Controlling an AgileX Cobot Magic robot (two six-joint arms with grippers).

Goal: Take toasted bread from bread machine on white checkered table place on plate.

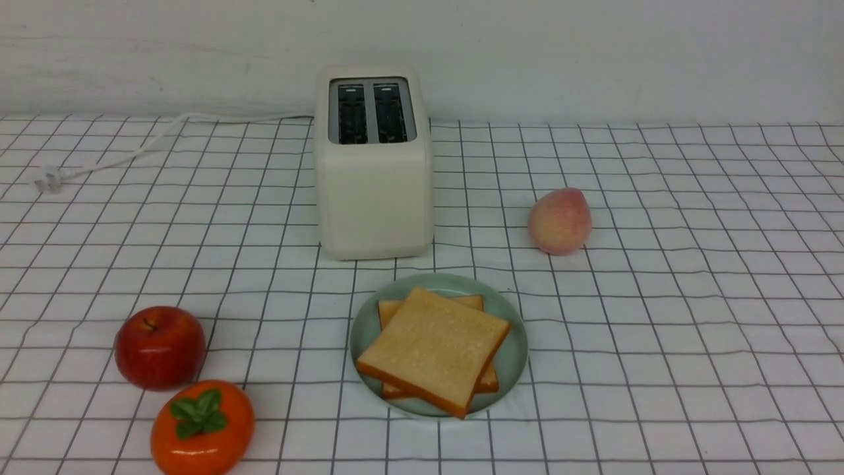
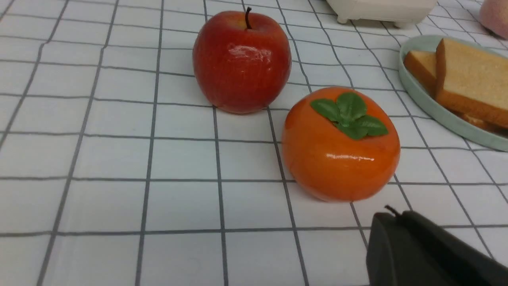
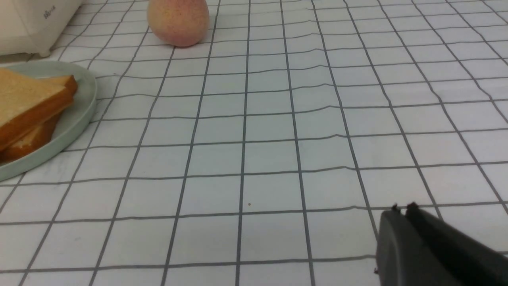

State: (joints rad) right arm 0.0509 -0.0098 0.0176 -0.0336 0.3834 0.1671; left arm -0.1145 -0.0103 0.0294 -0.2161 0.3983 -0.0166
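Note:
Two toasted bread slices lie stacked on the mint-green plate, in front of the cream bread machine. Both of its slots look empty. The slices and plate also show in the left wrist view and the right wrist view. Neither gripper shows in the front view. My left gripper is shut and empty, low over the white checkered table beside the persimmon. My right gripper is shut and empty over bare cloth to the plate's right.
A red apple and an orange persimmon sit at the front left. A peach lies to the toaster's right. The toaster's white cord trails to the back left. A white wall stands behind.

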